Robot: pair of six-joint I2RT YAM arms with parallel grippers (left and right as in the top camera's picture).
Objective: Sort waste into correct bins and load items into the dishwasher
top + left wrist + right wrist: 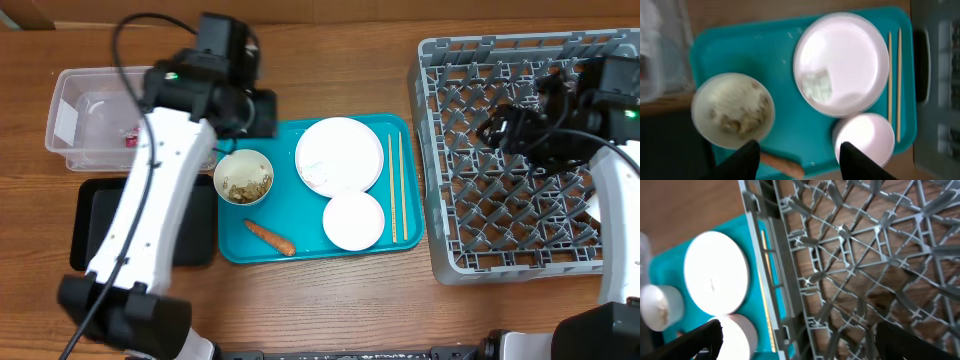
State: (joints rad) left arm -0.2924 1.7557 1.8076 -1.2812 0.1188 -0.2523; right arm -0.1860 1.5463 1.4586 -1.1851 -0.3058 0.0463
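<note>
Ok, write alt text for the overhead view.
A teal tray holds a plate, dish, bowl of scraps, carrot and chopsticks. Left of it, under the left arm, lie a clear tub and black tray; right, a grey rack under the right arm.

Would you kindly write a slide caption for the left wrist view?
Open left gripper hovers over teal tray with food bowl, plate, dish, chopsticks, carrot.

Parted jaws above carrot point(783, 166) on teal tray point(785, 122)
</note>
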